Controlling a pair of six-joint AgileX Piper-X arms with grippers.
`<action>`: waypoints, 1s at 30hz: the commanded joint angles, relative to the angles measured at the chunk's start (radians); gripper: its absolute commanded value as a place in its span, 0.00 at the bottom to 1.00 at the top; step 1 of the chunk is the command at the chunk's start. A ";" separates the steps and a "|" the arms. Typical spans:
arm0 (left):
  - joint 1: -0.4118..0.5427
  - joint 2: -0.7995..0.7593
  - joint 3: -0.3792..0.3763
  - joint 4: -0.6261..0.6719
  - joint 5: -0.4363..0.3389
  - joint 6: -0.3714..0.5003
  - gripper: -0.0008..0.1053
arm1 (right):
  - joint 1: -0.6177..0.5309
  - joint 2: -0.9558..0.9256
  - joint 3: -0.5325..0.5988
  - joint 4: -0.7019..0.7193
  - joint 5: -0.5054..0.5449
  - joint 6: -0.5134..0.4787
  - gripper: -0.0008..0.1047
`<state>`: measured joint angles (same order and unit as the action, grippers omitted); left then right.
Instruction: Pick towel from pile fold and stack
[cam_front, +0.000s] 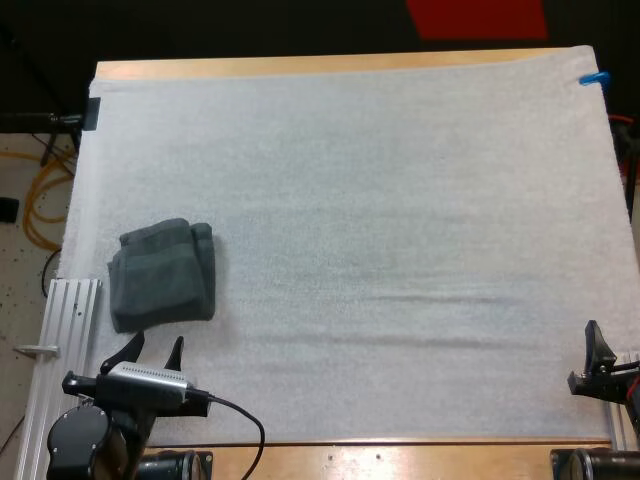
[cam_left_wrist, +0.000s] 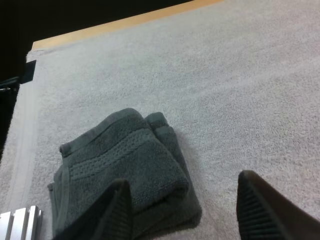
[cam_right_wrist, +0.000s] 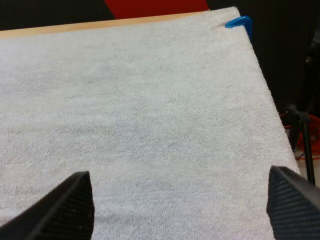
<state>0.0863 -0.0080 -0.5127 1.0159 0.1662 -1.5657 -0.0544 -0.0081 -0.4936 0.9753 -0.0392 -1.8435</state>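
Although the high view cuts off the right gripper (cam_right_wrist: 179, 172), its jaws stand wide apart over the white mat (cam_right_wrist: 150, 100); the left gripper (cam_front: 157, 340), jaws apart too, hovers near the towel (cam_front: 165, 275).

You have a white mat (cam_front: 400, 220) covering nearly the whole worktop (cam_front: 300, 67), whose bare wood shows as strips along the top and bottom of the frame. At the lower left a ribbed aluminium rail (cam_front: 65, 330) lies along the mat's edge. A small black piece (cam_front: 92, 113) sits at the mat's upper left corner, and yellow cable (cam_front: 52, 160) loops on the floor (cam_front: 18, 290) at the left edge.
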 joint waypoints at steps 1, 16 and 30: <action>0.000 -0.132 -0.002 0.002 0.002 -0.013 0.44 | -0.001 -0.043 -0.004 -0.004 -0.010 0.002 0.67; -0.005 -0.140 -0.002 0.002 0.002 -0.014 0.44 | -0.001 -0.043 -0.004 -0.004 -0.003 0.007 0.67; -0.118 -0.143 0.001 -0.005 0.009 -0.017 0.44 | 0.092 -0.047 -0.004 -0.004 -0.003 0.007 0.67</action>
<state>-0.0263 -0.0080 -0.5127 1.0159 0.1701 -1.5708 0.0350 -0.0081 -0.4936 0.9753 -0.0392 -1.8406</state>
